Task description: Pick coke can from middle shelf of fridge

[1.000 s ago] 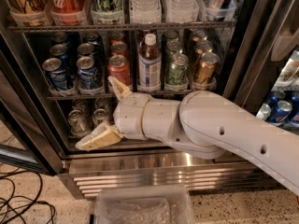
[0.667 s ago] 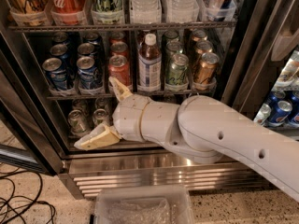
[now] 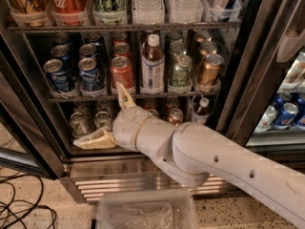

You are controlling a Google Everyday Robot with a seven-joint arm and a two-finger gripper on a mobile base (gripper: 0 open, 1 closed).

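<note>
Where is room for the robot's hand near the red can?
Crowded sideways: the coke can sits between a blue can and a bottle. Bare room is above the front cans' tops, under the upper rack. The open end effector is just below, at the middle shelf.

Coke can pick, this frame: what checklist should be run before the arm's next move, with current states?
1. Red aluminium coke can upright at the front of the dark wire middle shelf: ok.
2. Beige two-finger gripper open: ok.
3. Gripper level with the can: not ok, it sits below the shelf.
4. Room beside the can, between blue can and brown bottle: cannot tell.
5. Steel-framed fridge door open: ok.
</note>
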